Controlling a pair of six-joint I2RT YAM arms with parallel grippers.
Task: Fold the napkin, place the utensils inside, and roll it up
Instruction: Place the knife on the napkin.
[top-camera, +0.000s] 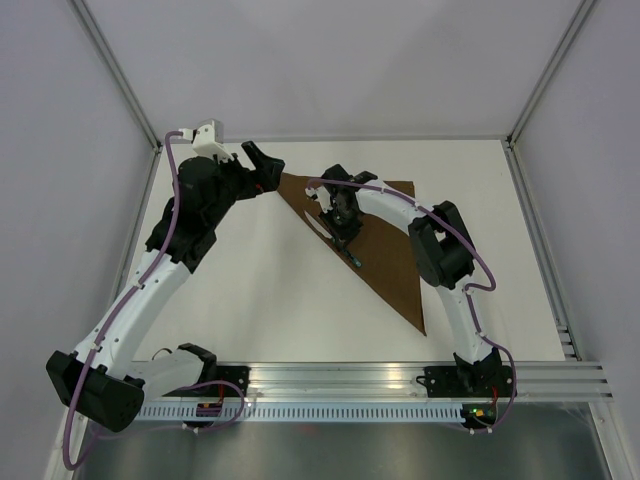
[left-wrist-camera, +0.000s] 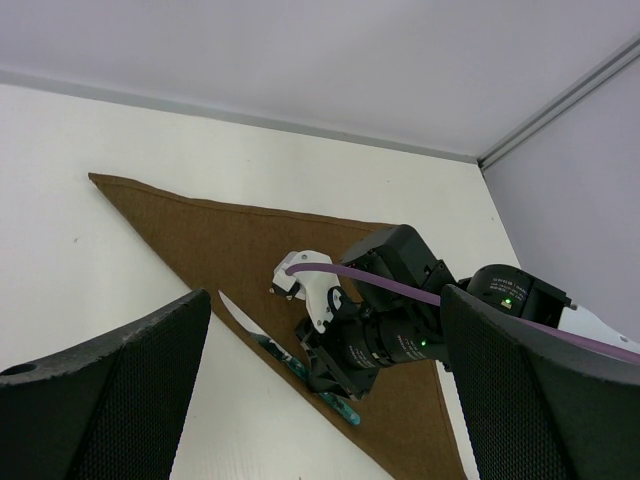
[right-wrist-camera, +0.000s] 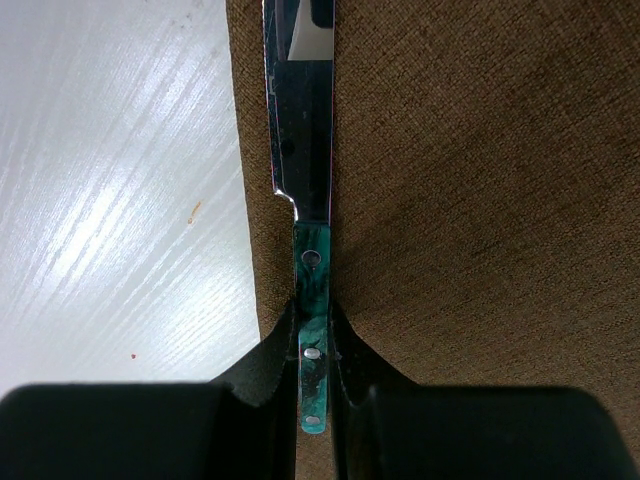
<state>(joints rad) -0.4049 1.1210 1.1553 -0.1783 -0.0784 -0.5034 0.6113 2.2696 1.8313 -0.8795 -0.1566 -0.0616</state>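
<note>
The brown napkin (top-camera: 390, 240) lies folded into a triangle on the white table, its long folded edge running from far left to near right. The knife (top-camera: 335, 236), with a silver blade and a teal-green handle, lies along that edge. My right gripper (top-camera: 346, 242) is shut on the knife's handle (right-wrist-camera: 312, 285); the blade (right-wrist-camera: 303, 120) points away over the cloth (right-wrist-camera: 480, 180). My left gripper (top-camera: 262, 165) is open and empty, hovering by the napkin's far left corner. Its view looks between its fingers (left-wrist-camera: 110, 390) down on the napkin (left-wrist-camera: 210, 235), the knife (left-wrist-camera: 245, 322) and the right gripper (left-wrist-camera: 338, 378).
The table's back wall and side rails frame the white surface (top-camera: 250, 300). The left arm's links (top-camera: 150, 280) span the left side, and the right arm (top-camera: 445, 260) arches over the napkin's right part. An aluminium rail (top-camera: 400, 380) runs along the near edge.
</note>
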